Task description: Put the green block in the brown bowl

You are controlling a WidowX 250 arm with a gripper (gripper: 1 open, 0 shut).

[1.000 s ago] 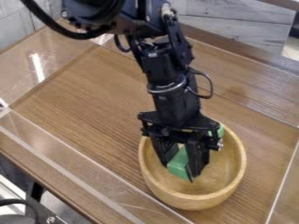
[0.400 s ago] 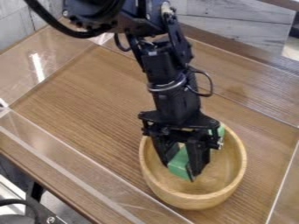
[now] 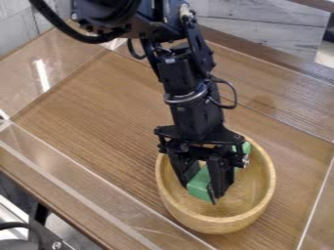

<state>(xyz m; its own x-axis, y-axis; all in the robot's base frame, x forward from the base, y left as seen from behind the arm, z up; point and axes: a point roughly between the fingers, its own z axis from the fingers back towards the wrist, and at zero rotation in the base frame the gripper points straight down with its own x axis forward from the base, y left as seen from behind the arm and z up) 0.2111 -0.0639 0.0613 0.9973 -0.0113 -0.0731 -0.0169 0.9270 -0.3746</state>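
The brown bowl (image 3: 256,200), round light wood with a thick rim, sits on the table at the lower right. My black gripper (image 3: 202,188) reaches straight down into it from above. Its fingers are shut on the green block (image 3: 196,185), a small bright green piece held tilted between them inside the bowl. Whether the block touches the bowl's bottom I cannot tell. The fingers hide part of the block.
The wooden table (image 3: 92,107) stretches left and behind the bowl. A clear plastic wall (image 3: 33,156) runs along the table's front left edge. A pale wall or board (image 3: 294,39) stands at the back right.
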